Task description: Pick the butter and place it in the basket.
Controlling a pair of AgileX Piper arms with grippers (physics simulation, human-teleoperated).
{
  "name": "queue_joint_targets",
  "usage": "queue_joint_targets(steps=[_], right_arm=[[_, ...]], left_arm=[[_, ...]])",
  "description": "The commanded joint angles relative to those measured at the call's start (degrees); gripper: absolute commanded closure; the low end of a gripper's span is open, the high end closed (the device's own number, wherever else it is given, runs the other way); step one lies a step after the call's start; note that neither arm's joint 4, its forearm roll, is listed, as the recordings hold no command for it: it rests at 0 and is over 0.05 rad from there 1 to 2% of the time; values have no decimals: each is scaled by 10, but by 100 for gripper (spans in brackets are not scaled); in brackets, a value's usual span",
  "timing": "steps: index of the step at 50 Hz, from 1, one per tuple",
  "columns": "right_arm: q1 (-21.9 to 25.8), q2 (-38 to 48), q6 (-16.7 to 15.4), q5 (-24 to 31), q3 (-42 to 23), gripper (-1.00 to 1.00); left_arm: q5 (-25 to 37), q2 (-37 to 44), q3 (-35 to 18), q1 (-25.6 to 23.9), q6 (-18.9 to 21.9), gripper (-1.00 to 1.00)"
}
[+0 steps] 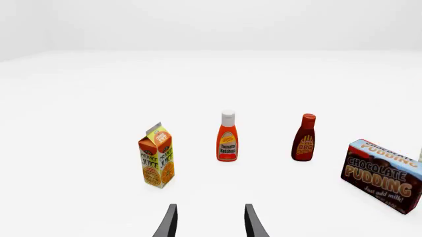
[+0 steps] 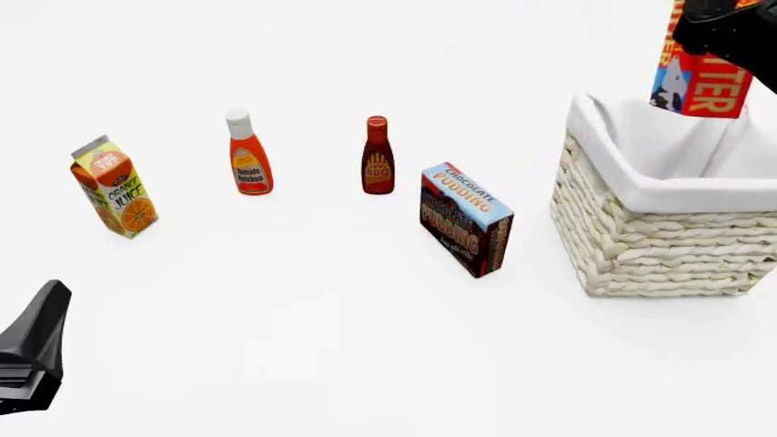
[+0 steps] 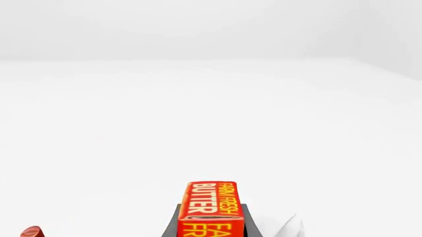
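Right gripper (image 3: pixel 211 222), clamping red-orange rectangular butter box (image 2: pixel 694 77) above cream wicker cloth-lined basket (image 2: pixel 661 241): centre, lower, then release.

**Matt card, glossy plastic, rough wicker**

The worktop (image 2: pixel 364 364) looked smooth, matt and white. At three o'clock the basket (image 2: pixel 656 246) showed rough cream wicker weave, lined with soft white cloth (image 2: pixel 680 177) folded over its rim. The butter (image 2: pixel 698 86) above it looked like printed card with a slight sheen. The ketchup bottle (image 2: pixel 249 155) and BBQ bottle (image 2: pixel 378 157) seemed smooth plastic. The juice carton (image 2: pixel 116 191) and pudding box (image 2: pixel 465 218) appeared printed card. The left tool (image 2: pixel 35 350) was matt dark.
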Motion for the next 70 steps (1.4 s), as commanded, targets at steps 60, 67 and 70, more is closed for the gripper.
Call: queue_joint_targets(steps=[60, 67, 70], right_arm=[[-36, 75, -8, -180, 37, 100], [-38, 85, -10, -187, 36, 100], [-39, 88, -11, -190, 38, 100]], left_arm=[[0, 0, 0, 0, 0, -100], [0, 0, 0, 0, 0, -100], [0, 0, 0, 0, 0, -100]])
